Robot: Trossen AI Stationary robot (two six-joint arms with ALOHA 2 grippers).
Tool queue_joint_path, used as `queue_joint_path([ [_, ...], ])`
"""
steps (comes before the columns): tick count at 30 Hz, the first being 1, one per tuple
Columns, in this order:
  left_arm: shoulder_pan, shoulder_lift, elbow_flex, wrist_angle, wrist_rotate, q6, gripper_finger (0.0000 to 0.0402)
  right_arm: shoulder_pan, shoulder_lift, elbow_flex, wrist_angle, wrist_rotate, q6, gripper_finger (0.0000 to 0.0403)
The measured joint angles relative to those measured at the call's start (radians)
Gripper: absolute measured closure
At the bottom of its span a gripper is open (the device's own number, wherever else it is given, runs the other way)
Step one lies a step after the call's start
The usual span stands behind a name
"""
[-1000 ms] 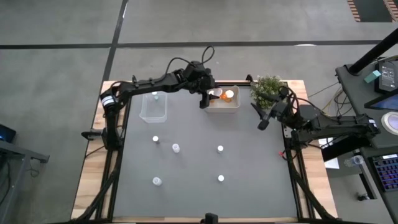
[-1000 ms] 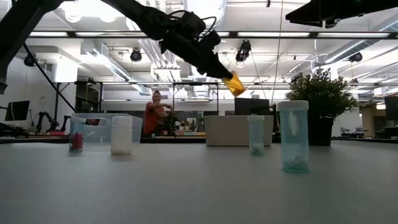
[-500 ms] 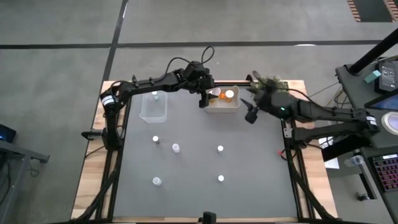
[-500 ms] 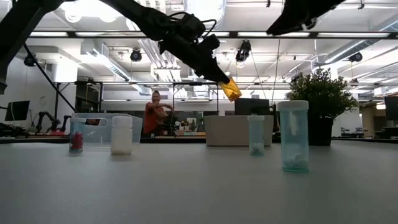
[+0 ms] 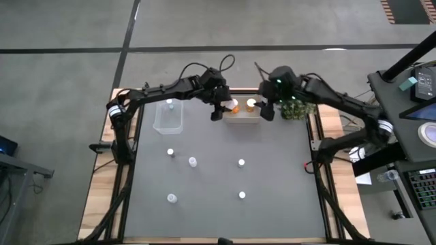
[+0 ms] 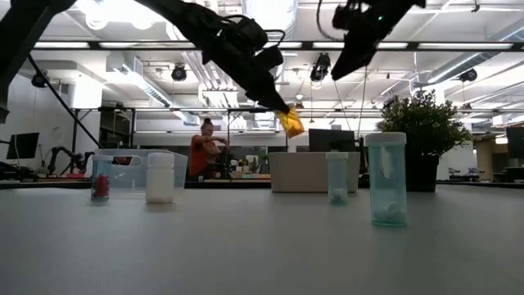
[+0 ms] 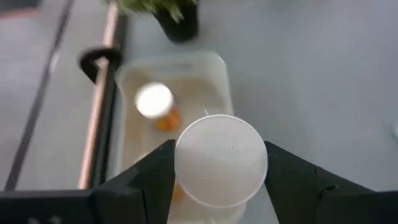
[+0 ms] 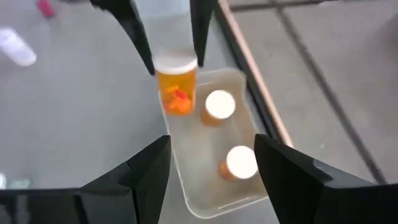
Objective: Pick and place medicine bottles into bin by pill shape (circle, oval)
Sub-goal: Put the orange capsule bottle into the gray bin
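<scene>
My left gripper (image 5: 218, 110) is shut on an orange medicine bottle (image 8: 177, 90) with a white cap, in the air beside the white bin's (image 5: 245, 120) left end. The bin, at the table's far edge, holds two orange bottles (image 8: 218, 106) (image 8: 240, 163) standing upright. My right gripper (image 5: 268, 111) is open and empty, in the air above the bin's right end. Several small white-capped bottles (image 5: 193, 162) stand loose on the grey mat. My left gripper pinches the orange bottle at its white cap (image 7: 221, 158), one finger on each side. The fingers slant down toward the table's right. The orange body (image 6: 291, 123) sticks out past the fingertips, tilted, lifted clear of the table and the bin.
A clear bin (image 5: 168, 120) with one small bottle (image 5: 169, 104) stands at the far left. A green potted plant (image 5: 297, 107) stands right of the white bin, close to my right arm. Bare mat lies between the loose bottles.
My right gripper has swung from the table's right edge by the plant toward the left and far edge, ending above the white bin. My left gripper has shifted a little toward the table's left and down with the orange bottle still held.
</scene>
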Motion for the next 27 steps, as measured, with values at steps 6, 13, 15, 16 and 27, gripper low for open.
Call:
queue_joint_path([
  [6,-0.022,-0.031,0.0,-0.158,-0.001,0.054,0.0207,-0.009,0.093,0.071,-0.022,-0.035,-0.076,0.0179],
  [13,-0.051,-0.067,-0.037,-0.294,-0.022,0.051,0.0207,-0.009,0.134,0.082,-0.012,-0.128,-0.089,0.0179],
  [15,-0.06,-0.066,-0.069,-0.301,-0.022,0.028,0.0207,-0.009,0.134,0.072,-0.008,-0.14,-0.089,0.0179],
  [16,-0.065,-0.065,-0.088,-0.296,-0.022,0.021,0.0207,-0.006,0.134,0.066,-0.009,-0.14,-0.088,0.0179],
  [27,-0.092,-0.062,-0.272,-0.057,-0.079,-0.04,0.0194,0.053,0.134,0.044,-0.007,-0.141,-0.024,0.0179],
])
